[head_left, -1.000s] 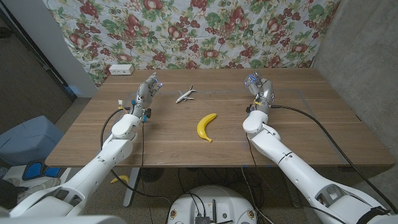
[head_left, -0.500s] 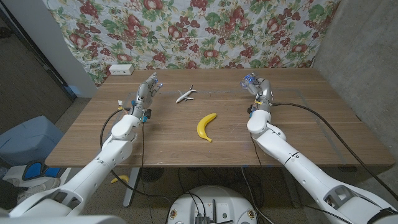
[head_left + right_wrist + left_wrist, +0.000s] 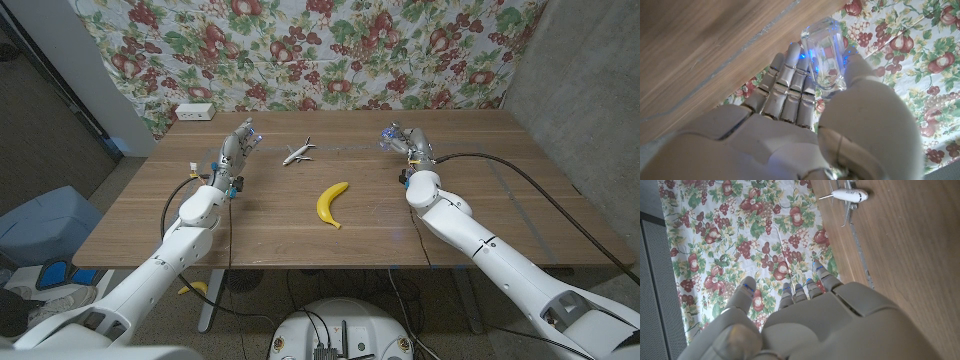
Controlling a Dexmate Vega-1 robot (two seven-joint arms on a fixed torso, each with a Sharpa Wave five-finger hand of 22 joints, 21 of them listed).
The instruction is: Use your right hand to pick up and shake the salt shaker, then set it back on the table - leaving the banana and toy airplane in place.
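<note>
My right hand (image 3: 409, 144) holds the clear glass salt shaker (image 3: 392, 134) up off the table at the back right. In the right wrist view the salt shaker (image 3: 823, 55) sits between the fingers (image 3: 790, 75) and the thumb of my right hand (image 3: 805, 115). A yellow banana (image 3: 331, 203) lies mid-table. The white toy airplane (image 3: 297, 152) sits further back, also seen as the airplane (image 3: 850, 195) from the left wrist. My left hand (image 3: 238, 145) stands at the back left with fingers apart and nothing in it; my left hand (image 3: 805, 320) looks the same in its wrist view.
A floral cloth (image 3: 330, 50) hangs behind the table. A white power strip (image 3: 194, 112) lies at the table's back left corner. A grey wall (image 3: 590, 90) stands on the right. A blue bin (image 3: 45, 225) sits on the floor at left.
My right hand has shifted left and tilted with the salt shaker in it. The left arm, banana and airplane have stayed put.
</note>
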